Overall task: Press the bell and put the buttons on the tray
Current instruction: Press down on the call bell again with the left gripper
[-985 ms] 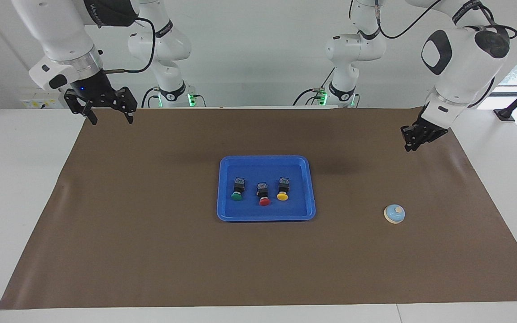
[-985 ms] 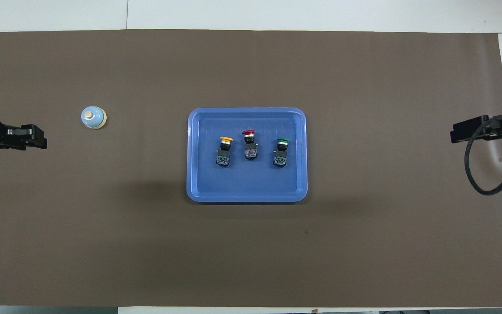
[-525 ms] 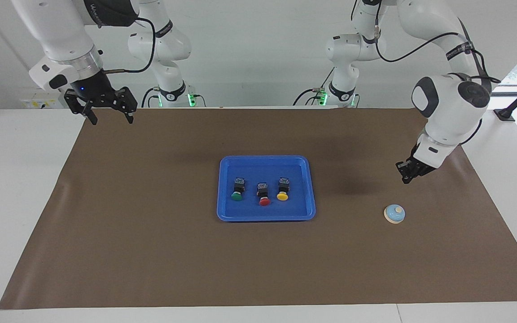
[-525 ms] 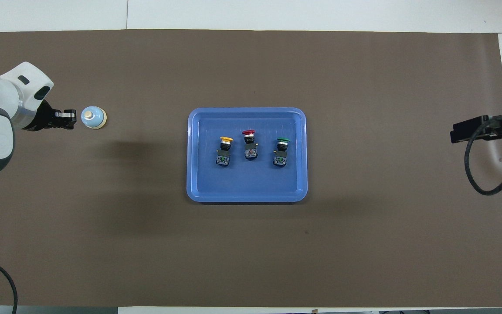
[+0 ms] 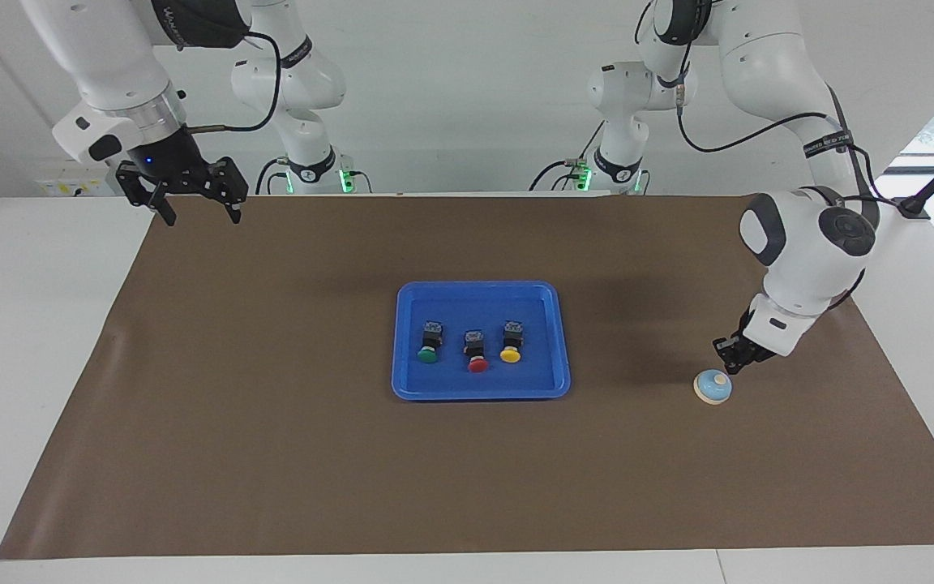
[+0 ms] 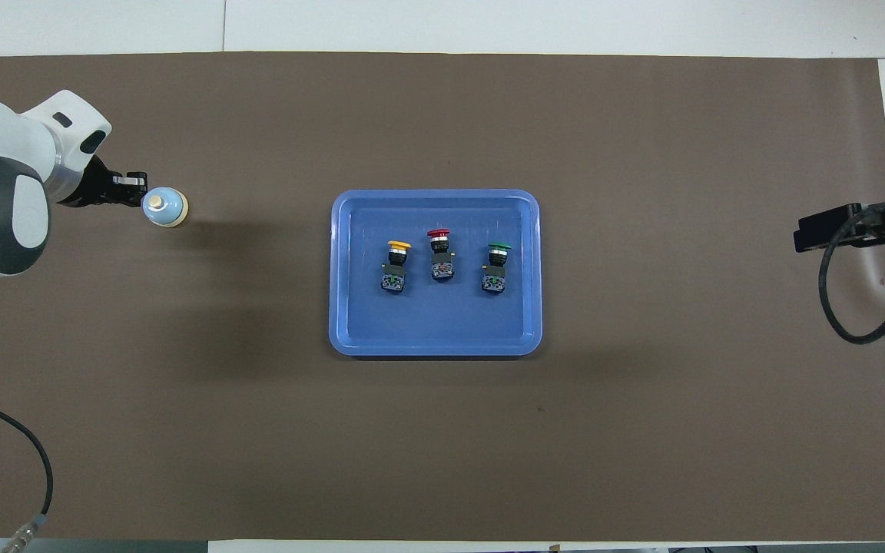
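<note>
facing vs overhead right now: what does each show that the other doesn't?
Facing only: both arm bases, the right claw open over the mat's corner, and the shut left claw poised just above the bell.
Overhead only: nothing of note.
Both: yellow, red and green buttons lying in the blue tray.

the tray [image 5: 481,389] looks like glossy blue plastic with a smooth rim. a matt brown sheet [image 5: 272,454], paper-like and faintly creased, covers the white, smooth surface [image 5: 21,341]. the buttons [image 5: 477,350] have shiny plastic caps on dull black bodies. the bell [image 5: 712,386] has a smooth, softly glossy dome.
</note>
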`<state>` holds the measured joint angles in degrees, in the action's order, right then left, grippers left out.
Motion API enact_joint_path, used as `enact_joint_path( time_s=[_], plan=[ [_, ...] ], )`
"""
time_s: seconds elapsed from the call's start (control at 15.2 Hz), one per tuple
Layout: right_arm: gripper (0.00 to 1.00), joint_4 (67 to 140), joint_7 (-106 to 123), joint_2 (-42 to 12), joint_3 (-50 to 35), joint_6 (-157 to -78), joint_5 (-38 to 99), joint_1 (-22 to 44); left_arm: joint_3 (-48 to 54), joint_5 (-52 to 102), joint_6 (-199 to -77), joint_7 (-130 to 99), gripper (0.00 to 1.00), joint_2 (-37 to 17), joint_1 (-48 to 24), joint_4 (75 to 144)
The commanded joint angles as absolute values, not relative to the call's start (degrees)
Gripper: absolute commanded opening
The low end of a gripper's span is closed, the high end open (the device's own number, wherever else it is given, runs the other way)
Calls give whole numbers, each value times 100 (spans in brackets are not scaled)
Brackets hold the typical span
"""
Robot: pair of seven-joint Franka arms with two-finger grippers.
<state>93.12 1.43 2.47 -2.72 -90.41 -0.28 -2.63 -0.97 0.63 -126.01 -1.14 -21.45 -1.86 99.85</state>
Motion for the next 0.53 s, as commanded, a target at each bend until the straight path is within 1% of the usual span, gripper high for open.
enact_joint_path(
  time_s=[0.0,0.46],
  plan=[
    [100,9457,220,378,-325,-9044,-26,-343,-88,88,-12779,-167,0,-2329,-149,9879],
    [100,9457,220,378,-334,-9044,-26,-343,-88,70,-13094,-167,0,-2347,-158,10221]
  ],
)
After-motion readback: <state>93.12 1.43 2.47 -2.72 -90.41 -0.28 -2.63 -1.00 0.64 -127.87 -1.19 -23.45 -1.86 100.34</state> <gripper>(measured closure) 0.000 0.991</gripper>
